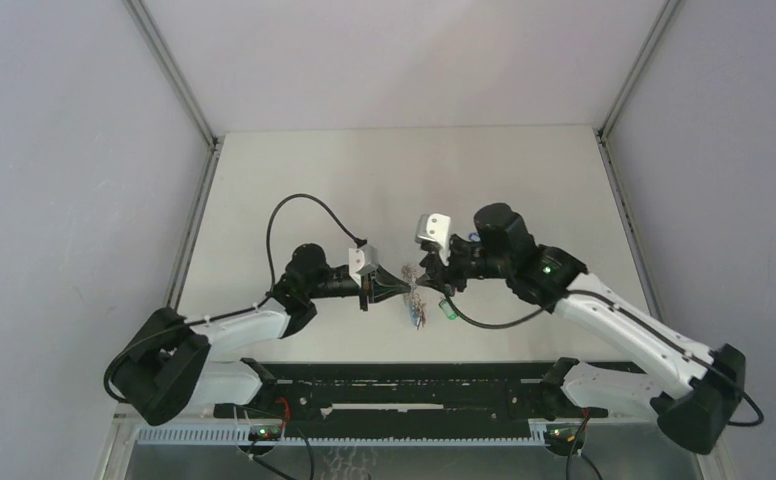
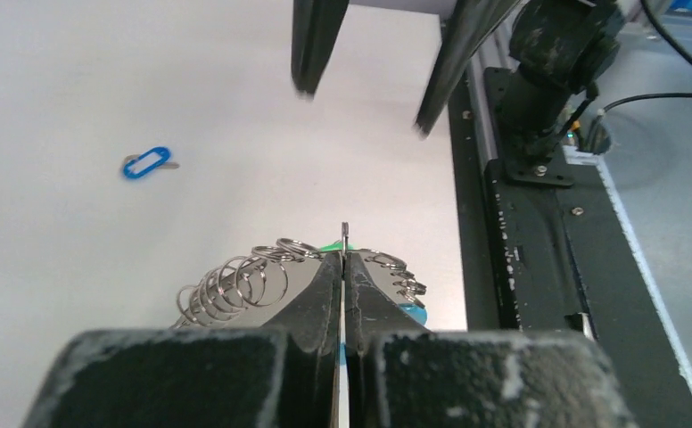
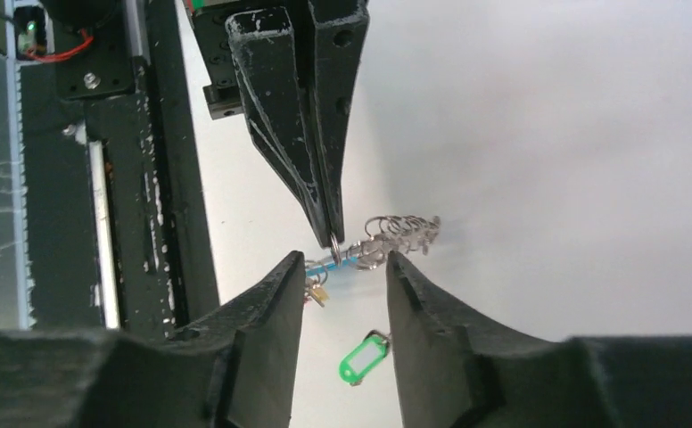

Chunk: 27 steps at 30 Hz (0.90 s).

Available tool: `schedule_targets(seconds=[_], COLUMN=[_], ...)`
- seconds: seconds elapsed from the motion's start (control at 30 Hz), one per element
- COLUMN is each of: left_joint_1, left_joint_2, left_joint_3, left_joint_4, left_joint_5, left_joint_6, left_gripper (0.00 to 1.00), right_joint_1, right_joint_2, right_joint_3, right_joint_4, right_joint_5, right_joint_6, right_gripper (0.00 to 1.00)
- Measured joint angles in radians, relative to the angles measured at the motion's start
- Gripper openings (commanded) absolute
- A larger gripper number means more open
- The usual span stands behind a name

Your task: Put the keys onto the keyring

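My left gripper (image 2: 344,254) is shut on the thin grey metal hoop of the keyring (image 2: 345,234) and holds it well above the table. A fringe of silver links (image 2: 235,285) hangs from the hoop, and its light-blue sleeve (image 3: 329,263) shows beside my fingers. My right gripper (image 3: 342,260) is open, with its tips on either side of the hoop and touching nothing. A key with a green tag (image 3: 363,358) sits below the hoop. A small brass key (image 3: 317,292) hangs by the sleeve. In the top view the left gripper (image 1: 402,283) and the right gripper (image 1: 432,283) meet at table centre.
A loose key with a blue tag (image 2: 146,163) lies on the white table, farther back, and shows by the right arm in the top view (image 1: 474,237). The black base rail (image 2: 539,259) runs along the near table edge. Grey walls enclose the table.
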Motion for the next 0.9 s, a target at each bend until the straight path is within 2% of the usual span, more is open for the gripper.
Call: schedule_targets(seconds=[0.13,0.17,0.23,0.3,0.37,0.43,0.57,0.9], left_joint_1=[0.0,0.0,0.0,0.0,0.0,0.0,-0.002,-0.02], left_joint_2=[-0.08,-0.094,-0.112,-0.125,-0.135,-0.14,-0.145,-0.145], left_joint_3=[0.04,0.052,0.073,0.094,0.117,0.14,0.175,0.283], left_joint_4=[-0.2,-0.246,-0.323,-0.398,-0.46,-0.516,-0.603,-0.84], left_joint_5=[-0.055,-0.07,-0.094,-0.114,-0.129,-0.145,-0.159,-0.211], left_joint_6=[0.103,0.126,0.162,0.198,0.227,0.251,0.286,0.356], left_gripper=[0.0,0.0,0.0,0.0,0.0,0.0,0.0,0.0], right_joint_1=[-0.024,-0.03,-0.037,-0.042,-0.043,-0.043,-0.043,-0.051], right_joint_2=[-0.145,-0.178,-0.225,-0.26,-0.28,-0.286,-0.266,-0.117], right_joint_3=[-0.105,-0.137,-0.189,-0.236,-0.273,-0.298,-0.311,-0.371], right_joint_4=[0.105,0.137,0.183,0.23,0.27,0.3,0.339,0.46], right_joint_5=[0.034,0.046,0.066,0.085,0.098,0.106,0.095,-0.064], right_joint_6=[0.032,0.041,0.062,0.077,0.1,0.108,0.087,-0.05], right_gripper=[0.59,0.68,0.74,0.96,1.0,1.0,0.94,0.57])
